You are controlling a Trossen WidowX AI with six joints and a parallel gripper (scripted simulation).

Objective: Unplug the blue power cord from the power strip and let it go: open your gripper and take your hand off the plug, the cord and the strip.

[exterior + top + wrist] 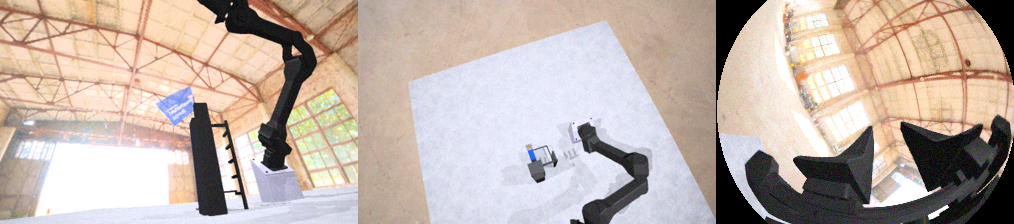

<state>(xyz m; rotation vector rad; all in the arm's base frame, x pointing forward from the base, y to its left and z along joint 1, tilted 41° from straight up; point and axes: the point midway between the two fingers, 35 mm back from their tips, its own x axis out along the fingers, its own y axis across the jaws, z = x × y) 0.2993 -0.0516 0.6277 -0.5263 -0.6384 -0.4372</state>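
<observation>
A small blue part (532,154) with an orange piece (528,147) at one end shows left of the arm's base in the top view. It adjoins a dark block (536,169). I cannot tell which part is plug, cord or strip, nor whether the plug is seated. My gripper (886,127) is open, its fingers apart with only background between them. It is away from the blue part, at the lower edge of the top view and the top edge of the exterior view, partly cut off. No plug, cord or strip shows in the wrist view.
A thin dark frame (555,158) stands beside the block. The exterior view shows a tall black tower (208,164) and a toothed upright (231,149). The arm's pale base block (278,186) (572,132) is to their right. A blue banner (175,106) is behind.
</observation>
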